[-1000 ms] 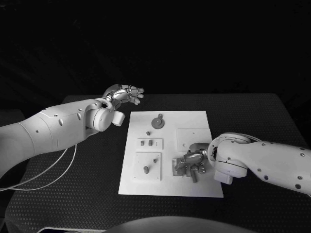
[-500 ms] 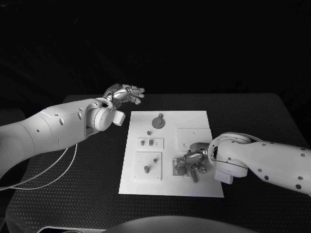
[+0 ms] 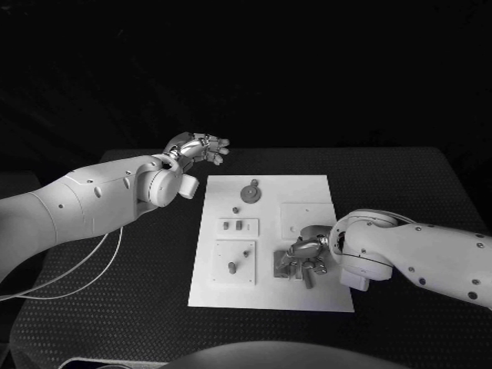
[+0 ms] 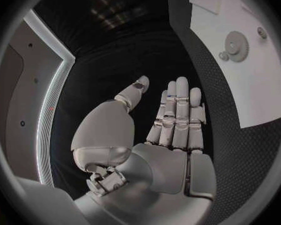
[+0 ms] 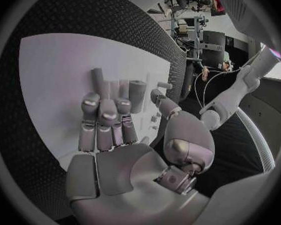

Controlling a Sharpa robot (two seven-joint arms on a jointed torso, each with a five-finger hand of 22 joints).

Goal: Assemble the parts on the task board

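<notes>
The right hand's fingers [image 5: 106, 112] lie close together, side by side, pointing down at the near right part of the task board [image 3: 313, 300]. Their tips are near a few loose parts, a block and a cylinder among them. Whether they pinch any one of them cannot be told. The thumb [image 5: 172, 110] is held off to the side, apart from the other fingers. The right hand [image 3: 301, 257] sits at the end of the right arm [image 3: 423, 257], which enters from the right edge and crosses the board's right side.

The left hand's fingers [image 4: 178, 115] are straight and pressed together, with the thumb [image 4: 131, 92] raised a little apart from them. They hold nothing. The left hand [image 3: 196, 147] hovers above the black table [image 3: 401, 177], just beyond the board's far left corner and clear of it. The left arm [image 3: 80, 207] reaches in from the left edge, with a thin cable [image 3: 80, 269] looping under it onto the table.

The task board is a white plate lying flat in the middle of the table. At its far end rests a gear-shaped part [image 3: 250, 191] with a smaller round part [image 3: 235, 209] just beyond it. On its left side are two raised square plates, the farther one [image 3: 238, 227] bearing two small pegs, the nearer one [image 3: 234, 264] bearing small parts as well.
</notes>
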